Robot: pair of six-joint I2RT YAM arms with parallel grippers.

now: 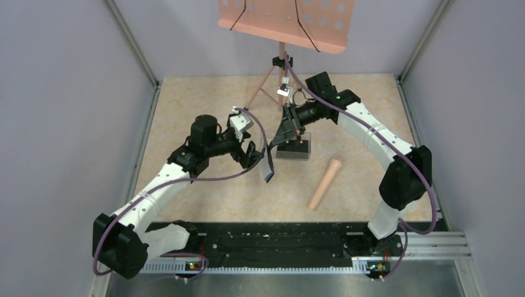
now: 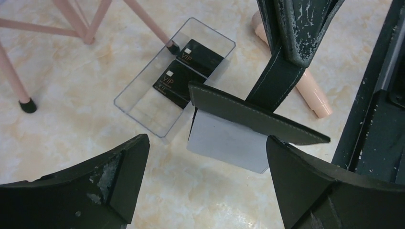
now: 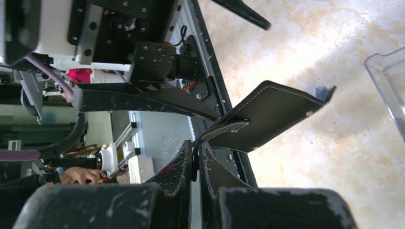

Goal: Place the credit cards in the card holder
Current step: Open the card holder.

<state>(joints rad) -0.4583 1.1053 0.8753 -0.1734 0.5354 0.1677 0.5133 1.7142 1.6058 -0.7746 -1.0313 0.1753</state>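
The card holder, a black bifold wallet, hangs open above the table. My right gripper is shut on its strap end, and in the right wrist view the jaws pinch the leather while the flap spreads beyond them. My left gripper is open, with the holder's bluish-grey inner face just ahead of its fingertips and nothing between them. Two black credit cards marked VIP lie in a clear plastic box behind the holder.
The clear box sits mid-table under the right gripper. A pink cylinder lies to its right front. A pink music stand stands at the back, and its legs reach toward the box. Walls close in both sides.
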